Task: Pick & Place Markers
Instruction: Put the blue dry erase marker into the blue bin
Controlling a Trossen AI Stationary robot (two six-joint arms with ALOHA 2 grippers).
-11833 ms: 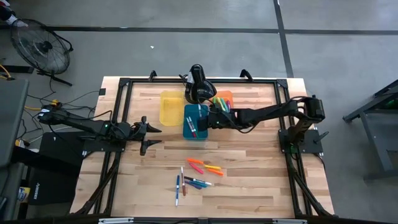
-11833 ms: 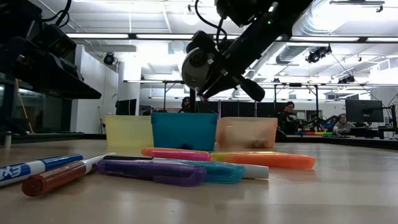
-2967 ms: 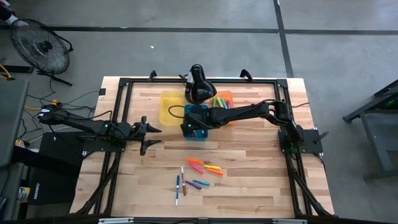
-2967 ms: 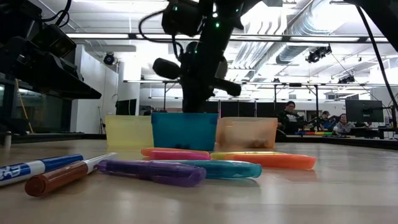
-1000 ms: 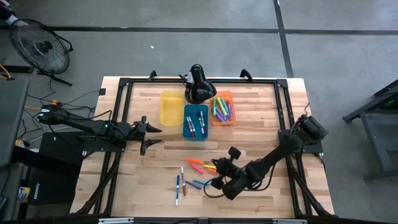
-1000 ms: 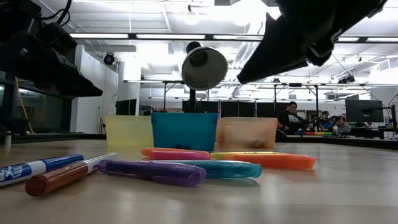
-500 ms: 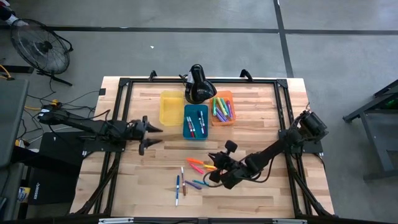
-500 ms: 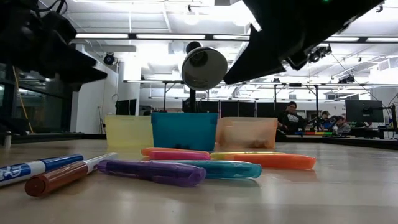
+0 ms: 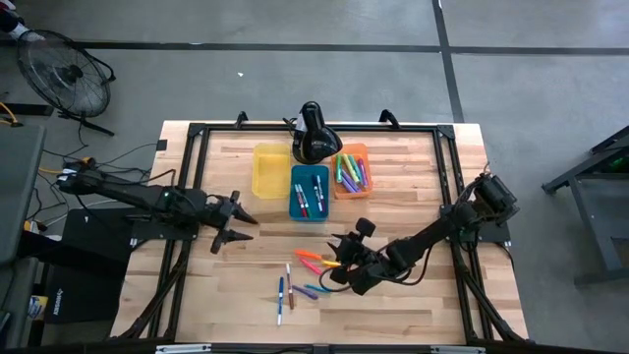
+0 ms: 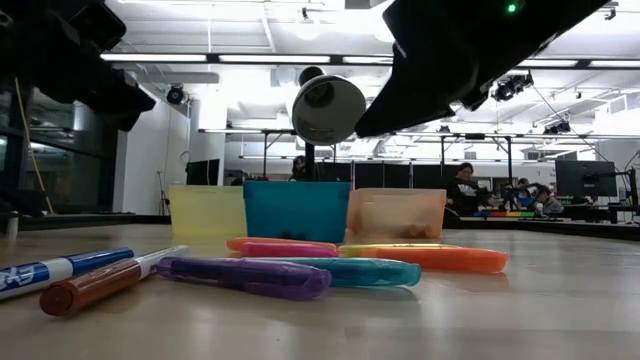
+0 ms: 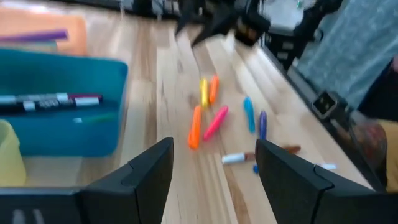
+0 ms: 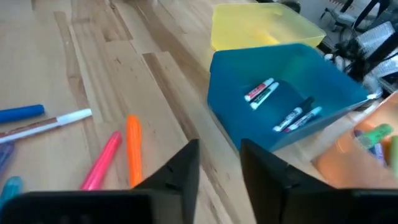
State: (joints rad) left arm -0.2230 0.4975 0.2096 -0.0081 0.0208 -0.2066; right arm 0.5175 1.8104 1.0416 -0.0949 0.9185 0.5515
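On the pale wooden slatted table [image 9: 413, 157], three rectangular plastic bins sit in a row near the far edge: a yellow bin [image 9: 269, 170], a blue bin [image 9: 310, 192] and an orange bin [image 9: 350, 172]. The blue bin holds several white-barrelled markers [image 12: 283, 104]; the orange bin holds a mix of purple and green ones [image 9: 351, 173]; the yellow bin looks bare inside from above.

The loose markers [image 9: 313, 275] lie scattered on the boards toward the near edge, around the table's middle. Among them are an orange marker [image 12: 134, 150] and a pink marker [image 12: 104, 160] lying side by side, a white-barrelled marker with a brown cap [image 12: 43, 124], a purple marker [image 10: 245, 274] and a teal marker [image 10: 348, 270] (these two lie close to the low camera, the purple one partly in front of the teal).

The right gripper [image 9: 337, 264] hangs over the loose markers near the orange and pink pair, its two dark fingers [image 12: 177, 175] spread apart with nothing between them. The left gripper [image 9: 240, 228] is out over the table's left side, level with the near edge of the blue bin, with its fingers [image 11: 146, 174] wide apart and holding nothing.

A black domed lamp-like fixture [image 9: 314, 134] stands at the far edge behind the bins.
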